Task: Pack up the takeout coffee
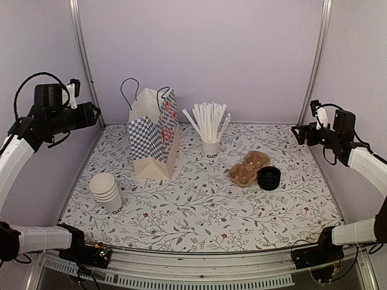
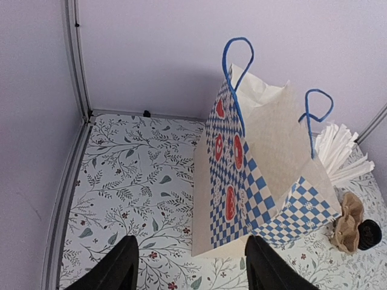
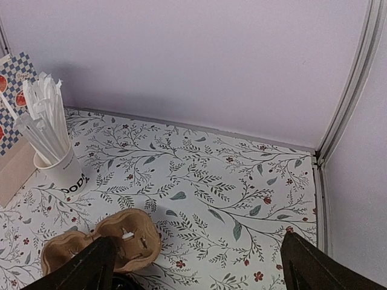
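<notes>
Looking from the far left, we found the left gripper (image 2: 192, 244) raised above the flowered table (image 1: 199, 211), its two dark fingers (image 2: 118, 266) standing apart with nothing between them. Below that gripper and nearer the arm bases stood a stack of white paper cups (image 1: 107, 192), nested and upright, with black lettering near the base of the outermost cup. We saw no lid on any of these cups.

Straight ahead of the left gripper's fingers stood a paper bag (image 1: 154, 142), upright, checked in blue and white with red marks, its blue handles up and its mouth open. To the right of the bag, and apart from it, a white cup of straws (image 1: 210, 148) stood upright with the white straws fanning outward.

Further right, below and ahead of the right gripper (image 3: 199, 238), a brown pulp cup carrier (image 1: 248, 169) sat flat on the table. Just beside it, on the side toward the right arm, was a stack of black lids (image 1: 268, 178); we could not tell whether the two touched. In the right wrist view the carrier showed just beside the left-hand finger.

The right gripper hung raised at the table's right edge, its jaws spread wide and holding nothing.
</notes>
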### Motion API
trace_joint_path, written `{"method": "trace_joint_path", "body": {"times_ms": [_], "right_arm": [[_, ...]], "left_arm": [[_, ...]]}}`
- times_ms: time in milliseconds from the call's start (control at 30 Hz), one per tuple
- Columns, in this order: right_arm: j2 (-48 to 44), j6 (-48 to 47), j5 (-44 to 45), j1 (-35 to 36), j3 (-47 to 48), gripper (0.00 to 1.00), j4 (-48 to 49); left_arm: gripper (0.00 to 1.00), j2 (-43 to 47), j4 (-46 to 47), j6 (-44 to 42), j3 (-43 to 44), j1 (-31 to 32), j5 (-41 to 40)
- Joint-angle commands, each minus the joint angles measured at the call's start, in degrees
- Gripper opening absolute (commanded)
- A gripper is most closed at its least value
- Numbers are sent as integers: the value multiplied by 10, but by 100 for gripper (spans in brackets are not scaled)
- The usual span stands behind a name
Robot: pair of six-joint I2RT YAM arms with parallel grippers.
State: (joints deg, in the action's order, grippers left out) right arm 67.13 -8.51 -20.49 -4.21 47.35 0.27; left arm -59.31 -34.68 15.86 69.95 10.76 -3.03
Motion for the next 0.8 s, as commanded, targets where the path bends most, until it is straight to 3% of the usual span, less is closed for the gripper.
{"method": "trace_joint_path", "body": {"times_ms": [0,267,533,633,767], "right_arm": [[-6,-32,-42,-6,-21,99,33],[1,-127,-138,-8,-37,99,13],[17,-148,-152,-8,-39,99,12],[30,-155,-151,-9,-31,99,0],[40,-165,-144,-9,-27,99,-3]], "left_arm": [[61,-11,-134,32,37,21,40],[43,-51,-293,97,73,91,60],[38,-70,-377,171,44,215,24],[33,-75,-395,189,27,244,-6],[35,-95,-409,209,4,274,-13]]}}
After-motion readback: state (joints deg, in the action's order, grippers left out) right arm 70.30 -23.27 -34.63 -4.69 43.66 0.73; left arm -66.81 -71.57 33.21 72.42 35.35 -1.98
